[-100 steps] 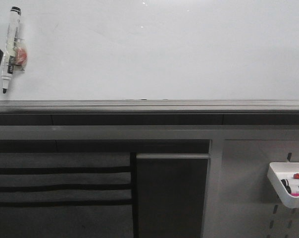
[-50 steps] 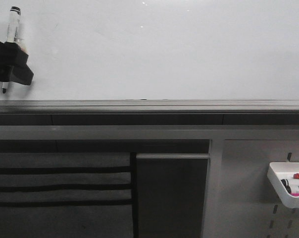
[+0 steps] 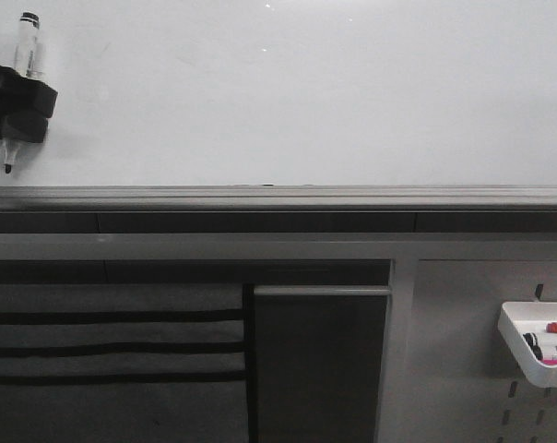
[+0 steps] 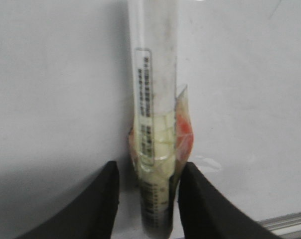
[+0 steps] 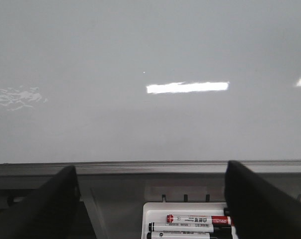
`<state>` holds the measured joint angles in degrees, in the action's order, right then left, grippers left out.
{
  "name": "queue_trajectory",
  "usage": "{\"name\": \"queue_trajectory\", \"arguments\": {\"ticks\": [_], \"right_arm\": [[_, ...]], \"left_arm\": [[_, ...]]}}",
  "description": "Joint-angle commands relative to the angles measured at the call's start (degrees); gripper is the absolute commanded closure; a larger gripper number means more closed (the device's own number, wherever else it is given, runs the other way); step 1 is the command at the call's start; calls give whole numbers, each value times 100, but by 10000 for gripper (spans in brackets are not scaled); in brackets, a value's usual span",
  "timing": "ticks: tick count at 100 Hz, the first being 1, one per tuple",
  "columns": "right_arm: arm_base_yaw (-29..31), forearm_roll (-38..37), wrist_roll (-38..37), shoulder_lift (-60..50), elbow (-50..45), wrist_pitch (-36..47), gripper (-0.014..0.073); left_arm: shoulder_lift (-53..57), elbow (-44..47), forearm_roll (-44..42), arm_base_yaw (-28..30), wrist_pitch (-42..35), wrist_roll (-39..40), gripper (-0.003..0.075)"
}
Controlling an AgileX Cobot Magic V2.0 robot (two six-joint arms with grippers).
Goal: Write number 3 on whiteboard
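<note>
The whiteboard (image 3: 306, 92) is bare; no number 3 shows on it. A clear-bodied marker (image 3: 27, 41) with a black cap hangs upright on the board at the far left, held by tape with a red patch, tip down. My left gripper (image 3: 20, 111) straddles the marker's lower body. In the left wrist view the marker (image 4: 153, 99) stands between the two black fingers (image 4: 103, 199); a gap shows on one side, and the other finger is at the tape. My right gripper (image 5: 150, 169) is wide open and empty, facing the board (image 5: 140, 40).
A dark grey rail (image 3: 278, 197) runs under the board. A white tray (image 3: 518, 332) with several markers hangs on the grey perforated panel at the lower right; it also shows in the right wrist view (image 5: 155, 209) below the right gripper. Dark slotted panels fill the lower left.
My left gripper has come in from the left edge and now sits around the marker. The marker has not moved. The right side is unchanged.
</note>
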<state>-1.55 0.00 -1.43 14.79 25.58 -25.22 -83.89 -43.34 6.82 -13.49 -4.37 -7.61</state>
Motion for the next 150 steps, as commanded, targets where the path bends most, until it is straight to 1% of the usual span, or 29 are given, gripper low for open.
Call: {"name": "queue_trajectory", "arguments": {"ticks": [1, 70, 80, 87, 94, 101, 110, 112, 115, 118, 123, 126, 128, 131, 133, 136, 137, 144, 150], "right_arm": [[27, -66, 45, 103, 209, 417, 55], [27, -66, 45, 103, 209, 409, 55], [27, 0, 45, 103, 209, 394, 55], [27, 113, 45, 103, 264, 311, 55], [27, 341, 45, 111, 426, -15, 55], [27, 528, 45, 159, 647, -449, 55], [16, 687, 89, 363, 943, -1041, 55], [16, 719, 143, 430, 1008, -1133, 55], [16, 855, 311, 529, 1095, -1345, 55], [16, 1012, 494, 666, 1178, -1498, 55], [16, 1431, 941, 878, 1338, -1757, 55], [16, 1732, 1341, 1007, 1415, -1895, 55], [16, 1982, 1518, 1108, 1465, -2000, 55], [16, 2434, 1976, 1282, 1545, -2169, 55], [16, 2610, 2252, 1353, 1575, -2234, 55], [16, 3069, 2646, 1498, 1629, -2405, 55], [16, 3157, 2748, 1572, 1654, -2442, 55], [16, 3983, 3754, 1942, 1783, -2844, 55], [16, 4585, 4624, 2241, 1900, -3271, 55]], "left_arm": [[154, -179, 55, -35, -415, -2, 510], [154, -179, 55, -35, -403, -2, 671], [193, -179, 89, -35, -247, -2, 692], [333, -191, 89, -35, 64, -2, 709], [558, -198, 14, -35, 473, -2, 724], [846, -247, -202, -35, 1087, -2, 739], [1218, -461, -559, -107, 2241, -57, 738], [1291, -535, -630, -140, 2647, -178, 738], [1379, -648, -649, -192, 2967, -287, 738], [1457, -772, -637, -247, 3488, -508, 738], [1563, -1004, -592, -371, 4213, -837, 738], [1613, -1182, -558, -470, 4640, -983, 738], [1619, -1250, -510, -531, 4934, -1089, 738], [1651, -1417, -381, -636, 5386, -1294, 738], [1651, -1508, -315, -679, 5553, -1405, 738], [1651, -1620, -162, -769, 5864, -1648, 738], [1651, -1672, -82, -812, 6061, -1756, 738], [1651, -1863, 394, -1038, 6460, -2270, 738], [1651, -1951, 789, -1226, 6606, -2767, 738]]}}
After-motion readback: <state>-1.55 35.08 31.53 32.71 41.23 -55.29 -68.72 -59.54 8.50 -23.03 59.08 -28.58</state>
